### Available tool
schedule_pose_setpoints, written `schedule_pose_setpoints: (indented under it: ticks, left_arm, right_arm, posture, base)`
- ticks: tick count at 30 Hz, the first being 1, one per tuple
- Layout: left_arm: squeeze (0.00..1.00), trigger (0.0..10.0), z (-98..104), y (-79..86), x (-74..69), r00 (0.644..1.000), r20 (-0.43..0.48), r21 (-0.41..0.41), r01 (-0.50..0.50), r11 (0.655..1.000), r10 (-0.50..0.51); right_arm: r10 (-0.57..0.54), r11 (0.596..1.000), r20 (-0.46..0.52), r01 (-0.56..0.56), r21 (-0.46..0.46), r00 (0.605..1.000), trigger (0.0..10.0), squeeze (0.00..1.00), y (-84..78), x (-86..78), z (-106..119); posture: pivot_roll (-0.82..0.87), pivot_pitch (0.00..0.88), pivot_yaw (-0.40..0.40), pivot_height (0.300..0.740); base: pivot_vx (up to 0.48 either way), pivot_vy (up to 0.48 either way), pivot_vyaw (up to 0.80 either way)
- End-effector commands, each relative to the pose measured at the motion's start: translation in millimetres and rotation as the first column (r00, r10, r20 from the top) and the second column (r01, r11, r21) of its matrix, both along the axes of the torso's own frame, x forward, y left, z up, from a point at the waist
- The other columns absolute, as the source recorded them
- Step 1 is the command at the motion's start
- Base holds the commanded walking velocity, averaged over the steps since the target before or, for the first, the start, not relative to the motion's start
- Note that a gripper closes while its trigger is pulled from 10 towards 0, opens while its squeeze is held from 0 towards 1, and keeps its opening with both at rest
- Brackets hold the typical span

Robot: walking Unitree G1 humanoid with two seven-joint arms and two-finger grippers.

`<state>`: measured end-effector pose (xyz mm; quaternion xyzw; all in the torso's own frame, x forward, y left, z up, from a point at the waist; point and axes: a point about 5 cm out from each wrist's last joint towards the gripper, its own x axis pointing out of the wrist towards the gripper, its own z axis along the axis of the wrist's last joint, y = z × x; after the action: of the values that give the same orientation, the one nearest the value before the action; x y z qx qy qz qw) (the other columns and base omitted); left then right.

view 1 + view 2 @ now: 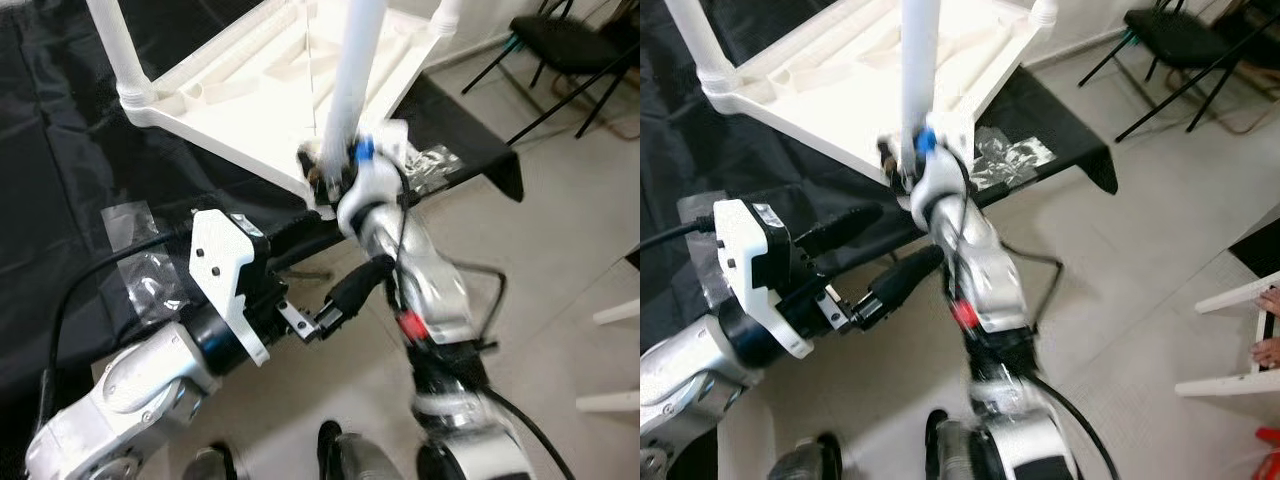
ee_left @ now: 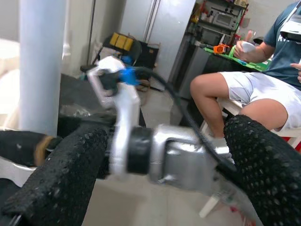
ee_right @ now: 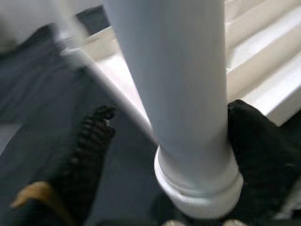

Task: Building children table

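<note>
A white plastic children's table point(image 1: 250, 80) lies upside down on a black cloth point(image 1: 60, 150), legs pointing up. At its near corner stands a white leg point(image 1: 355, 70). My right gripper point(image 1: 325, 178) reaches up to this leg's base. In the right wrist view the leg point(image 3: 188, 94) stands between the two black fingers: one finger point(image 3: 258, 141) touches its collar, the other point(image 3: 89, 146) stays apart from it, so the gripper is open. My left gripper point(image 1: 908, 234) hovers open below the table's near edge, beside the right forearm, holding nothing.
Another leg point(image 1: 120, 50) rises at the far left corner. Clear plastic bags point(image 1: 432, 165) lie on the cloth. A black chair point(image 1: 570, 40) stands at the back right. A person point(image 2: 263, 89) sits nearby; a hand point(image 1: 1268, 300) holds white parts at the right edge.
</note>
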<state>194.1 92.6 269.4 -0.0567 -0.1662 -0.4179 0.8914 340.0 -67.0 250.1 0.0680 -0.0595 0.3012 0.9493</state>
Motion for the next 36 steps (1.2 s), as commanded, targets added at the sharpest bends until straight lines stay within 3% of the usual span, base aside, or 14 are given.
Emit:
schedule_pose_setpoints:
  ticks: [1, 2, 3, 5, 7, 12, 13, 18, 24, 26, 31, 32, 35, 36]
  left_arm:
    - [0.0, 10.0, -2, -2.3, -3.3, 1.0, -0.006, 0.0, 0.023, 1.0, -0.023]
    - [0.0, 10.0, -2, -2.3, -3.3, 1.0, -0.006, 0.0, 0.023, 1.0, -0.023]
    - [0.0, 10.0, -2, -2.9, -3.6, 1.0, -0.007, 0.0, 0.024, 1.0, -0.024]
    - [0.0, 10.0, -2, -2.9, -3.6, 1.0, -0.007, 0.0, 0.024, 1.0, -0.024]
    - [0.0, 10.0, -2, -4.0, -4.4, 1.0, -0.009, -0.003, 0.027, 1.0, -0.027]
    - [0.0, 10.0, -2, -4.0, -5.1, 1.0, -0.008, -0.003, 0.026, 1.0, -0.026]
    - [0.0, 10.0, -2, -3.3, -5.7, 1.0, -0.007, 0.0, 0.023, 1.0, -0.023]
    - [0.0, 10.0, -2, -2.0, -7.0, 1.0, -0.009, 0.004, 0.018, 1.0, -0.018]
    - [0.0, 10.0, -2, -1.8, -8.2, 1.0, -0.009, 0.008, 0.016, 1.0, -0.016]
    - [0.0, 10.0, -2, -1.8, -8.2, 1.0, -0.009, 0.008, 0.016, 1.0, -0.016]
    - [0.0, 10.0, -2, -1.3, -9.2, 1.0, -0.009, 0.01, 0.01, 1.0, -0.01]
    - [0.0, 10.0, -2, -0.3, -9.3, 1.0, -0.011, 0.01, -0.002, 1.0, 0.002]
    - [0.0, 10.0, -3, 0.1, -10.0, 1.0, -0.013, 0.01, -0.009, 1.0, 0.009]
    - [0.0, 10.0, -3, 0.5, -10.4, 1.0, -0.014, 0.01, -0.014, 1.0, 0.014]
  right_arm:
    - [0.126, 0.992, 0.064, -0.125, -0.024, 0.99, 10.0, 1.0, -4.0, -6.4, 9]
    - [0.126, 0.992, 0.064, -0.125, -0.024, 0.99, 10.0, 1.0, -4.0, -6.4, 9]
    - [0.122, 0.991, 0.081, -0.116, -0.073, 0.989, 10.0, 1.0, -20.4, 0.7, 12]
    - [0.122, 0.991, 0.081, -0.116, -0.073, 0.989, 10.0, 1.0, -20.4, 0.7, 12]
    - [0.179, 0.974, 0.106, -0.161, -0.158, 0.978, 10.0, 1.0, -44.0, 10.5, 22]
    - [0.2, 0.962, 0.144, -0.166, -0.215, 0.969, 10.0, 1.0, -57.9, 18.5, 39]
    - [0.206, 0.958, 0.171, -0.163, -0.237, 0.963, 10.0, 0.0, -63.6, 23.3, 51]
    - [0.234, 0.948, 0.23, -0.17, -0.269, 0.945, 10.0, 0.0, -71.2, 32.2, 78]
    - [0.279, 0.926, 0.248, -0.192, -0.324, 0.928, 10.0, 0.0, -70.7, 35.8, 87]
    - [0.279, 0.926, 0.248, -0.192, -0.324, 0.928, 10.0, 0.0, -70.7, 35.8, 87]
    - [0.392, 0.883, 0.197, -0.308, -0.354, 0.899, 10.0, 0.0, -57.2, 35.2, 72]
    - [0.444, 0.861, 0.17, -0.366, -0.353, 0.88, 10.0, 0.0, -46.1, 34.1, 61]
    - [0.451, 0.854, 0.16, -0.373, -0.362, 0.878, 10.0, 0.0, -41.0, 37.1, 57]
    - [0.448, 0.854, 0.16, -0.368, -0.368, 0.88, 0.0, 0.0, -40.4, 38.7, 58]
  posture:
    - [0.02, 0.327, -0.073, 0.74]
    - [0.02, 0.327, -0.073, 0.74]
    - [0.02, 0.328, -0.075, 0.74]
    - [0.02, 0.328, -0.075, 0.74]
    - [0.04, 0.332, -0.077, 0.74]
    - [0.04, 0.331, -0.072, 0.74]
    - [0.05, 0.332, -0.075, 0.74]
    - [0.05, 0.33, -0.073, 0.74]
    - [0.06, 0.331, -0.073, 0.74]
    - [0.06, 0.331, -0.073, 0.74]
    - [0.06, 0.34, -0.076, 0.74]
    - [0.07, 0.345, -0.077, 0.74]
    - [0.07, 0.348, -0.081, 0.74]
    - [0.07, 0.349, -0.085, 0.74]
  base:
    - [0.0, 0.0, 0.0]
    - [0.0, 0.0, 0.0]
    - [0.0, 0.0, 0.0]
    - [0.0, 0.0, 0.0]
    - [0.0, 0.0, 0.0]
    - [0.0, 0.0, 0.0]
    - [0.0, 0.0, 0.0]
    - [0.0, 0.0, 0.0]
    - [0.0, 0.0, 0.0]
    - [0.0, 0.0, 0.0]
    - [0.0, 0.0, 0.0]
    - [0.0, 0.0, 0.0]
    - [0.0, 0.0, 0.0]
    - [0.0, 0.0, 0.0]
